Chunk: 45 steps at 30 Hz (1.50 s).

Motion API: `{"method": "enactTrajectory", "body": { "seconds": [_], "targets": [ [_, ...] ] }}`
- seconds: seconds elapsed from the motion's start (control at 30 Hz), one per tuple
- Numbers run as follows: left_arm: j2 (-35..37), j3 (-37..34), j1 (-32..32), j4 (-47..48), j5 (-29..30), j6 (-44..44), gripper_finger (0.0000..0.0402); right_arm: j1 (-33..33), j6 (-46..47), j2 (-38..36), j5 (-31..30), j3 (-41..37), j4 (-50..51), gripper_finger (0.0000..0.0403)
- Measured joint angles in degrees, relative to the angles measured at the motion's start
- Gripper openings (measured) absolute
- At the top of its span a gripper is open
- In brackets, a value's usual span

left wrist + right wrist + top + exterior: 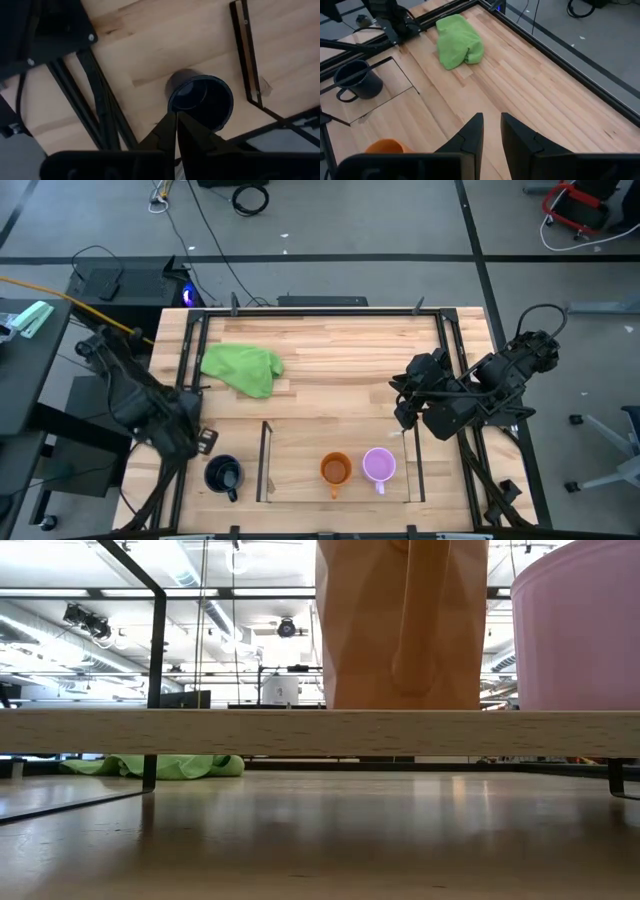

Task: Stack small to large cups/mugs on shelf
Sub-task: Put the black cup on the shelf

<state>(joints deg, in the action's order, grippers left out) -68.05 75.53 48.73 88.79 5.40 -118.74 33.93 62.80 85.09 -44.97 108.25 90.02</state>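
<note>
Orange mug (335,469) and lilac mug (378,465) sit in shelf (266,462); navy mug (222,474) waits outside beneath your pressed-together left hand (176,116). Right hand (491,125), slightly spread, hovers empty.

Grey concrete floor (400,220) surrounds light wood table (340,340) on all sides. Black cable coil (250,197) on floor beyond table's far edge. Red-framed cart (585,205) on floor beyond table's far right corner. Dark bench (25,370) left of table. Past table, open hall: white ceiling with beams and ducts (230,620), white tank-like object (280,690) in distance.
</note>
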Motion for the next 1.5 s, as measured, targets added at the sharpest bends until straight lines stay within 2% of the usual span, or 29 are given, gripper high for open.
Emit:
{"method": "enactTrajectory", "body": {
  "seconds": [0.23, 0.5, 0.73, 0.87, 0.93, 1.5],
  "targets": [
    [-5.36, 0.0, 6.32, -2.78, 0.39, -7.57, 0.0045, 0.2, 0.01, 0.03, 1.36, 0.0, 0.0, 0.0074],
    [-10.84, 0.0, 6.71, -3.6, 0.46, -9.48, 0.0094, 2.22, 0.62, 0.03, 1.52, 0.0, 0.0, 0.0074],
    [-12.24, -1.78, 6.6, -5.17, 0.57, -11.98, 0.0126, 4.33, 1.76, 0.03, 1.53, 0.0, 0.0, 0.0074],
    [-12.13, -7.0, 5.69, -12.07, 0.26, -12.39, 0.013, 5.88, 2.84, 0.03, 1.54, 0.0, -0.01, 0.0074],
    [-12.03, -8.13, 5.7, -12.48, -0.51, -12.82, 0.013, 6.57, 3.41, 0.03, 1.52, 0.0, 0.0, 0.0074],
    [-11.65, -9.75, 5.77, -13.53, 0.52, -13.24, 0.013, 9.46, 6.09, 0.06, 1.33, 0.0, 0.0, 0.0074]
  ]
}}
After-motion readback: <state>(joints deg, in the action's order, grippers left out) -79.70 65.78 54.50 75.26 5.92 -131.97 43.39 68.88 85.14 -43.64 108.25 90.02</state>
